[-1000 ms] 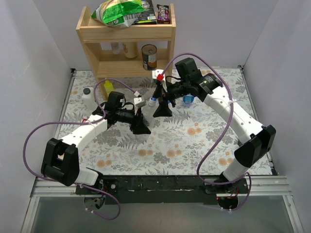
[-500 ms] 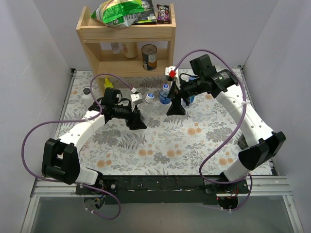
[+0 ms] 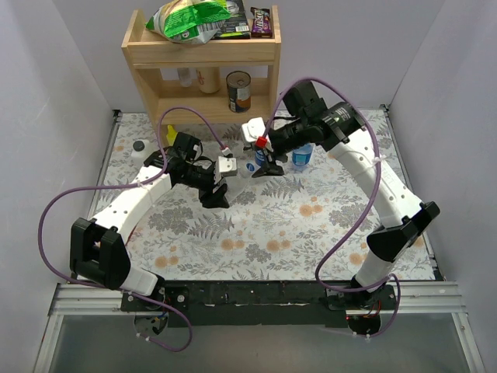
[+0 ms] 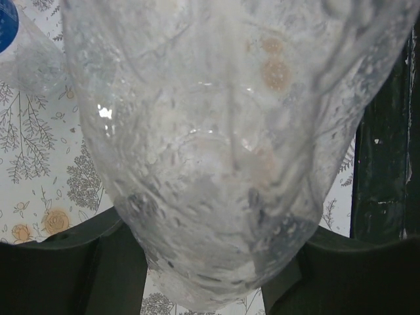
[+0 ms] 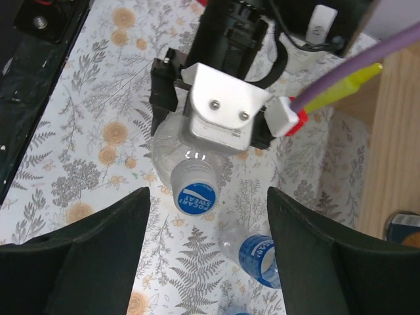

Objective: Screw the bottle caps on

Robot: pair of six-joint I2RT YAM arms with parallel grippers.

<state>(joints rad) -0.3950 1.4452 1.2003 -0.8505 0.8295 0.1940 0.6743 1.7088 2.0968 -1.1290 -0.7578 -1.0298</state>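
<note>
Bottle of clear crinkled plastic (image 4: 210, 151) stands upright on the floral worktop (image 5: 85, 151), gripped high by the left claw (image 3: 215, 194). Its round blue plastic cap (image 5: 194, 194) sits on the neck, directly below the right claw (image 3: 268, 165), whose fingers spread wide either side without touching.

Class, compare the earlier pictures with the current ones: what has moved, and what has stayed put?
The right gripper pulled away to the right, then swung back left; it now hangs open over the blue cap of the clear bottle. The left gripper shifted slightly toward the shelf, keeping the bottle clamped. The shelf stayed put.
</note>
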